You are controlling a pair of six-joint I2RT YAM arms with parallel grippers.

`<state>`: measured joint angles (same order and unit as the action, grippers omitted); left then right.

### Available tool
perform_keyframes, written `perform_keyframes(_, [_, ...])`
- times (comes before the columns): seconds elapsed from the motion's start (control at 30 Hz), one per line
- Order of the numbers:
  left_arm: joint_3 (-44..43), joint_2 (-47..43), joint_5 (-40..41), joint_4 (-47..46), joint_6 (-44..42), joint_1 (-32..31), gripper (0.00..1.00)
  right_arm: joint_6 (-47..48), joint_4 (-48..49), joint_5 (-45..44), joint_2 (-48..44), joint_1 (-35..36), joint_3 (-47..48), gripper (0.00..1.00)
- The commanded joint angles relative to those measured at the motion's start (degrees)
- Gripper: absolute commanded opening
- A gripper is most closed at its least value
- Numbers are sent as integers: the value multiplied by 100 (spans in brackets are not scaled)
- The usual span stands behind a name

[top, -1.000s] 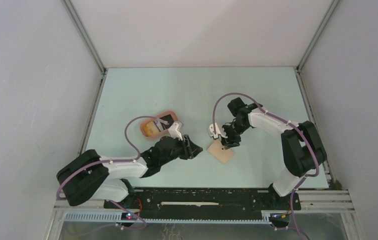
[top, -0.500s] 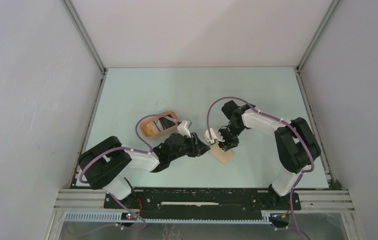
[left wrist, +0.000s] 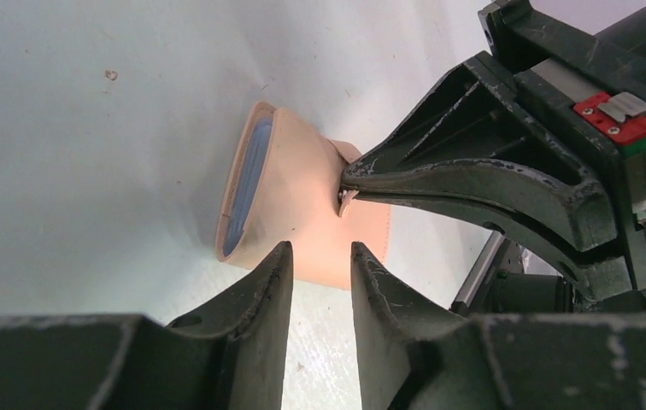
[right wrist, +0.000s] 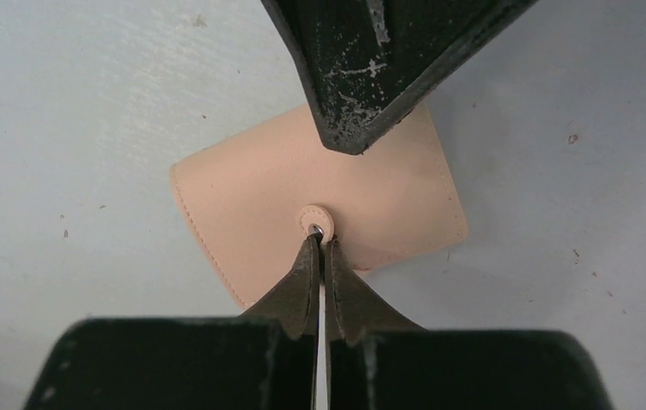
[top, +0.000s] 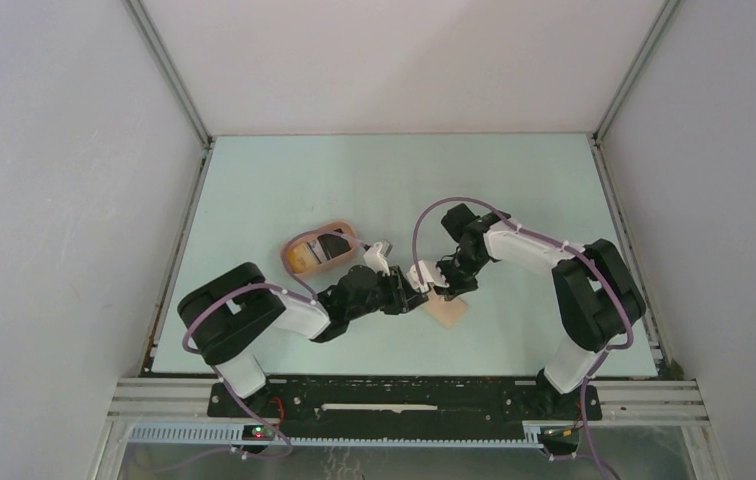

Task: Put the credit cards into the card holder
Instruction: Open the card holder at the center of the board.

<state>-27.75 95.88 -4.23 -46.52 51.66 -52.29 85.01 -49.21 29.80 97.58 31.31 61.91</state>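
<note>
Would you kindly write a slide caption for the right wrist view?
Right gripper shut on the snap tab of the tan card holder.

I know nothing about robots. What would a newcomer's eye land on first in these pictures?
Mid-table, both arms crowd a small beige-tan leather-look wallet. The right gripper pinches its tiny round snap tab, while the left gripper hovers open just short of it. Further left sits a salmon-pink oval tray with credit cards in it.
</note>
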Motion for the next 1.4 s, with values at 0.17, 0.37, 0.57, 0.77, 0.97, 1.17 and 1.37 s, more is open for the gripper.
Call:
perform_keyframes(0.17, [-269, 150, -78, -375, 59, -39, 36, -75, -306, 793, -370, 65, -165, 0])
perform_keyframes(0.37, [-454, 474, -76, -366, 8, -35, 36, -235, -335, 1290, -546, -117, -173, 0])
perform_keyframes(0.57, [-494, 694, -57, -357, -121, 35, 36, -264, -259, 1755, -874, -509, -335, 0])
perform_keyframes(0.77, [-284, 291, -150, -368, -378, 209, 39, -372, -307, 1987, -1110, -798, -479, 1])
perform_keyframes(0.97, [72, -330, -148, -384, -493, 224, 60, -847, -33, 2368, -1531, -886, -478, 0])
perform_keyframes(1.17, [524, -542, -117, -674, -276, 234, 72, -946, -24, 2611, -1551, -890, -471, 0])
perform_keyframes(1.37, [864, -997, 168, -543, -343, 237, 70, -1091, 52, 2449, -1348, -1109, -472, 0])
